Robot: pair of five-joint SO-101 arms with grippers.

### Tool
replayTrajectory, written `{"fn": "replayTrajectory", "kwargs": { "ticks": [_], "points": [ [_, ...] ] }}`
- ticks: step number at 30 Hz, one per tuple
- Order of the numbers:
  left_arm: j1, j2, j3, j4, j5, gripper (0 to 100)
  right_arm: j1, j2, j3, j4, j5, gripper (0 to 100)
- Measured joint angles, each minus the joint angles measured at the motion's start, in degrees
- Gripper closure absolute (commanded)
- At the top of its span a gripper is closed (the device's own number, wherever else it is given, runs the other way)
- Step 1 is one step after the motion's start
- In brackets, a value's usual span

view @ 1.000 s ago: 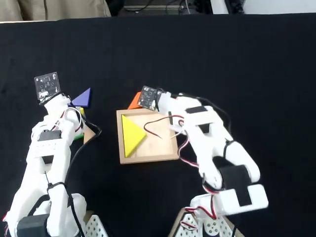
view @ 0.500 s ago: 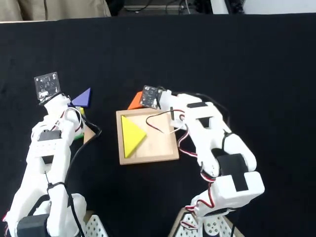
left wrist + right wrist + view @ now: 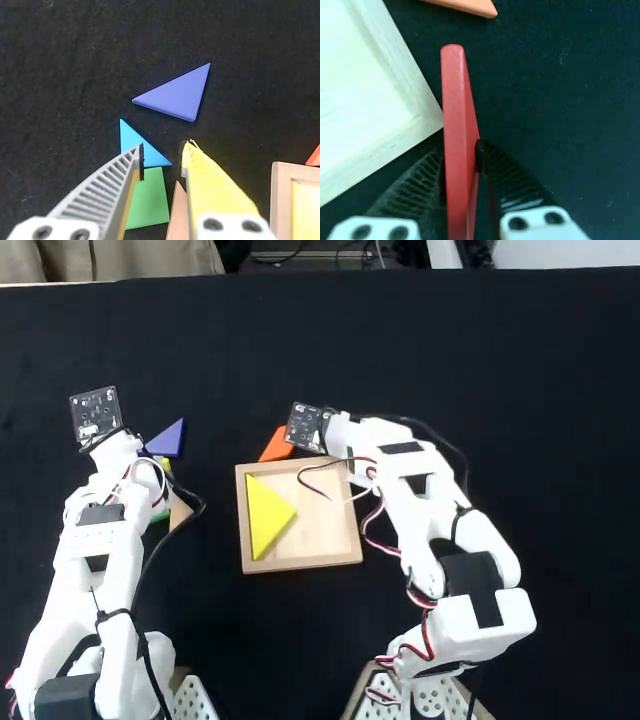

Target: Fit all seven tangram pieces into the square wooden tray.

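Now | right pincer [image 3: 461,150], clamping red piece [image 3: 455,90], shifted beyond tray [image 3: 300,562] | left pincer [image 3: 162,150] open

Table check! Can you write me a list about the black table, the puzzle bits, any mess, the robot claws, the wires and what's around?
Surface: black cloth over the table, lying flat.
Job's things: wooden tray holds the yellow triangle; orange piece lies just beyond its far edge; purple triangle, light blue triangle, green piece and tan piece lie left of the tray.
Clutter: nothing seen.
Grippers: left gripper open over the loose pieces; right gripper shut on the red piece, held on edge by the tray's corner.
Cables: red, white and black wires loop over the tray.
Surroundings: beige fabric beyond the table's far edge.
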Motion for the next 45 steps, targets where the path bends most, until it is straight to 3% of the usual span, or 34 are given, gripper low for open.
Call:
{"fn": "replayTrajectory", "kwargs": {
  "ticks": [5, 10, 14, 17, 21, 28, 45],
  "points": [
    [0.00, 0.00, 0.00, 0.00, 0.00, 85, 0.00, -3.60, 0.09, 2.11, 0.00, 96.3],
    [0.00, 0.00, 0.00, 0.00, 0.00, 85, -0.62, -16.00, 0.09, 14.77, 0.00, 96.3],
    [0.00, 0.00, 0.00, 0.00, 0.00, 85, -5.54, -27.96, 0.88, 26.90, -0.62, 96.3],
    [0.00, 0.00, 0.00, 0.00, 0.00, 85, -11.16, -34.29, 5.80, 29.89, -1.93, 96.3],
    [0.00, 0.00, 0.00, 0.00, 0.00, 85, -15.82, -36.66, 12.84, 29.54, -2.73, 96.2],
    [0.00, 0.00, 0.00, 0.00, 0.00, 85, -17.67, -36.84, 21.01, 23.91, -2.90, 96.1],
    [0.00, 0.00, 0.00, 0.00, 0.00, 85, -21.71, -36.92, 22.59, 19.08, -2.90, 96.0]
  ]
}}
